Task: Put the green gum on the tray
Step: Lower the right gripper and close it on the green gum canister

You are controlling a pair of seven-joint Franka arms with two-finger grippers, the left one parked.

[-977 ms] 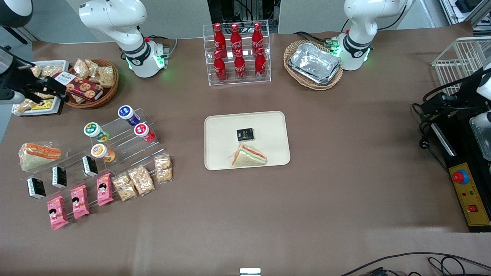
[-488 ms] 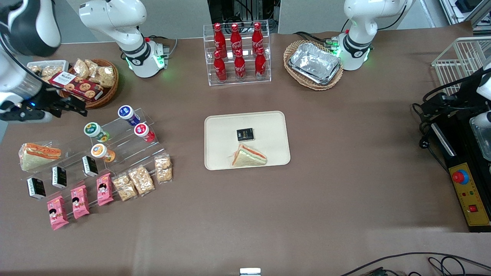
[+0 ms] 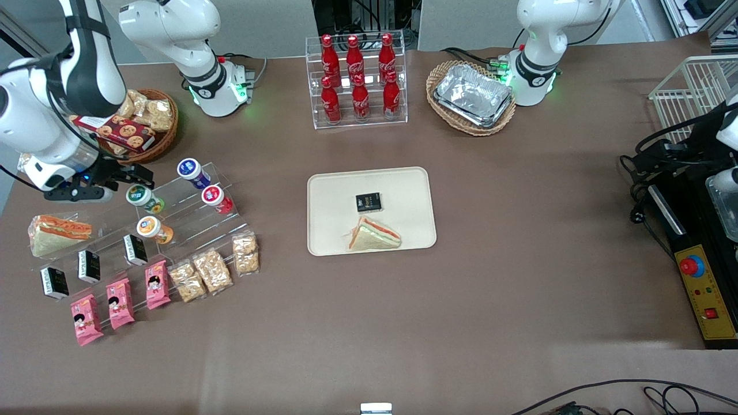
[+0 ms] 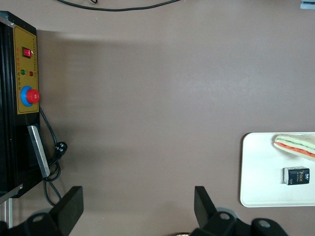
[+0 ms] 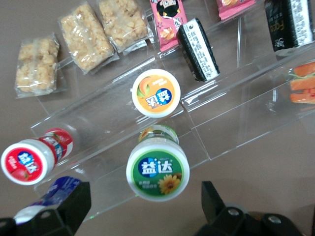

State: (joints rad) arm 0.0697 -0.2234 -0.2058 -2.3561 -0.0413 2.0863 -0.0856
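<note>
The green gum (image 3: pixel 141 196) is a small bottle with a white cap and a round green label. It lies on the clear acrylic stand (image 3: pixel 190 216) toward the working arm's end of the table. My right gripper (image 3: pixel 136 173) is still well above it, open and empty. In the right wrist view the gum's cap (image 5: pixel 157 169) sits between the two spread fingers, with the gripper (image 5: pixel 143 209) not touching it. The cream-beige tray (image 3: pixel 403 190) lies mid-table and holds a small black box (image 3: pixel 368 202) and a sandwich (image 3: pixel 375 235). The tray's edge also shows in the left wrist view (image 4: pixel 261 167).
On the same stand are a blue-capped bottle (image 3: pixel 192 171), a red-capped bottle (image 3: pixel 216 197) and an orange-capped bottle (image 3: pixel 153 228). A wicker snack basket (image 3: pixel 147 124) stands close to my arm. A cola bottle rack (image 3: pixel 357 78) and foil trays (image 3: pixel 473 95) stand farther from the camera.
My right arm has swung in from the table's edge toward the acrylic stand. The gripper now hovers over the green gum. Nothing else has moved.
</note>
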